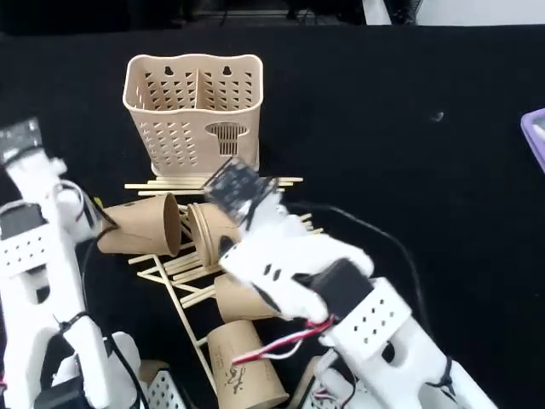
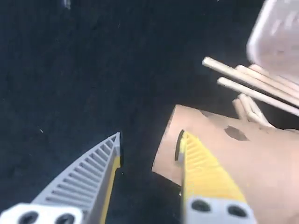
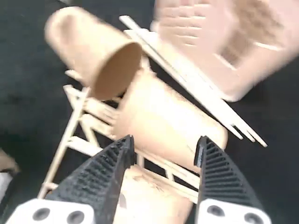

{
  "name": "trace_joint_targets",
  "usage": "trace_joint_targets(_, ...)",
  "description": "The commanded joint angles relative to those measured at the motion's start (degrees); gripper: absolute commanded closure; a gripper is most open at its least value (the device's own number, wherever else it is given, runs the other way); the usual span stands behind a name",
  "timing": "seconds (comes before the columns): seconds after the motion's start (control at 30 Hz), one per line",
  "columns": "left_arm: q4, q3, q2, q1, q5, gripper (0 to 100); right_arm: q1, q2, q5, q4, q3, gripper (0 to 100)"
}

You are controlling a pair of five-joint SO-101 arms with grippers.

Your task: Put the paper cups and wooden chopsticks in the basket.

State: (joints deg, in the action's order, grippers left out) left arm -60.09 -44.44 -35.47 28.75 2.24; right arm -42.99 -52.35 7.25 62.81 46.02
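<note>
Black cloth-covered desk (image 1: 409, 111) across the whole high view. Pale purple plastic object (image 1: 535, 136), cut off by the frame, at its right edge. Small light speck (image 1: 436, 117) on the cloth, near it.

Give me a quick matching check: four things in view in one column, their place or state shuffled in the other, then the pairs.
1 basket
2 left gripper
3 right gripper
4 chopsticks

A open, over a paper cup lying on its side
B upright at the far side of the table
C open, beside the leftmost cup at its closed end
D flat, under and around the cups

Pairs: 1-B, 2-C, 3-A, 4-D
</note>
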Motion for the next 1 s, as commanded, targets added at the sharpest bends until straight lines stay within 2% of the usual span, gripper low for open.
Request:
trace_joint_targets(0.0, 6.2, -5.3, -2.2, 1.2, -5.8, 79, -3.9, 0.2, -1.1, -7.1, 1.8, 77.8)
trace_joint_targets(0.07, 7.5, -7.0, -2.5, 1.5, -6.4, 79, -5.8, 0.4, -3.3, -11.8, 4.3, 76.8)
trace_joint_targets(0.2, 10.5, -10.4, -2.8, 1.5, -5.1, 79, -6.9, 5.7, -4.8, -16.6, 5.7, 67.6)
trace_joint_targets(0.53, 12.3, -11.7, -2.8, 6.8, -5.5, 79, -6.7, 26.8, -4.6, -17.8, -4.8, 67.3)
trace_joint_targets(0.63, 12.3, -11.8, -2.8, 6.5, -5.5, 79, -3.3, 29.2, -4.6, -17.6, -6.2, 67.5)
trace_joint_targets(0.73, 12.3, -11.9, -2.8, 6.5, -5.5, 79, 1.6, 29.2, -1.9, -16.9, -6.1, 74.8)
trace_joint_targets(0.87, 12.3, -11.9, -2.8, 6.5, -5.5, 79, 6.1, 29.1, 5.0, -13.1, -6.3, 96.5)
trace_joint_targets(0.9, 12.3, -11.8, -2.8, 6.5, -5.5, 79, 7.1, 29.0, 5.8, -11.8, -6.5, 99.3)
trace_joint_targets(0.97, 12.3, -11.8, -2.8, 6.5, -5.5, 79, 8.8, 26.8, 6.1, -9.3, -6.5, 97.1)
